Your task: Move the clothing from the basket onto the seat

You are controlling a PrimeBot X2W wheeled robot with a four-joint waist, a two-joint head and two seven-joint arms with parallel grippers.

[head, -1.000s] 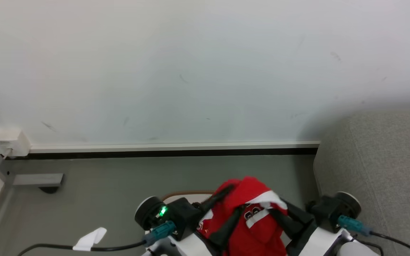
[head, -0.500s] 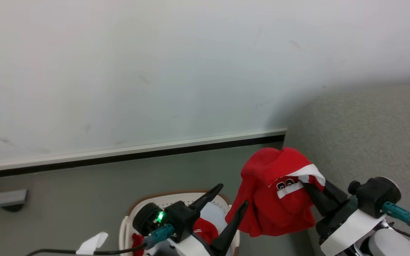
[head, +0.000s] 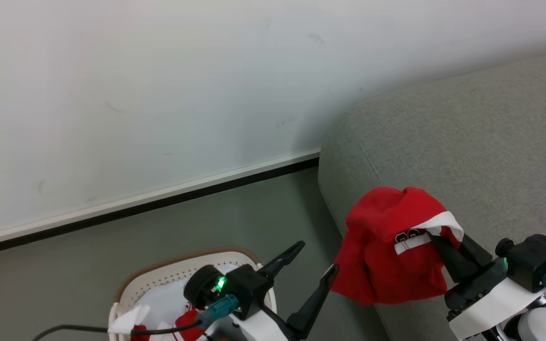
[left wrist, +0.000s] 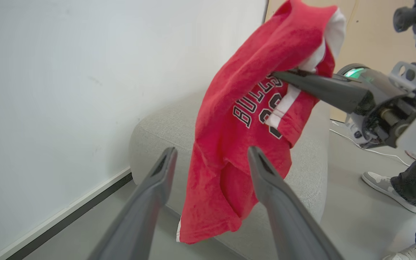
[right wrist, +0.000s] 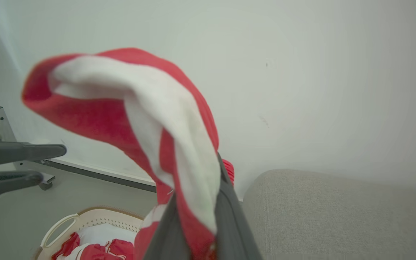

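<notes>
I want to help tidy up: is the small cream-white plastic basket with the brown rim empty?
No, bright red fabric clothing lies inside the cream-white basket beside white cloth.

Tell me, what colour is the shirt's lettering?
Black edged with white on the shirt, clearest in the left wrist view.

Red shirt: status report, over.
Right gripper shut on red shirt, hanging by sofa edge. Left gripper open, empty. More red clothes in basket. Nothing between shirt and sofa.

Basket (head: 168, 277): we cannot see its near side, cut off at the frame edge.
Right gripper (head: 436, 237): we find its tips buried in clothing (head: 386, 246).
</notes>
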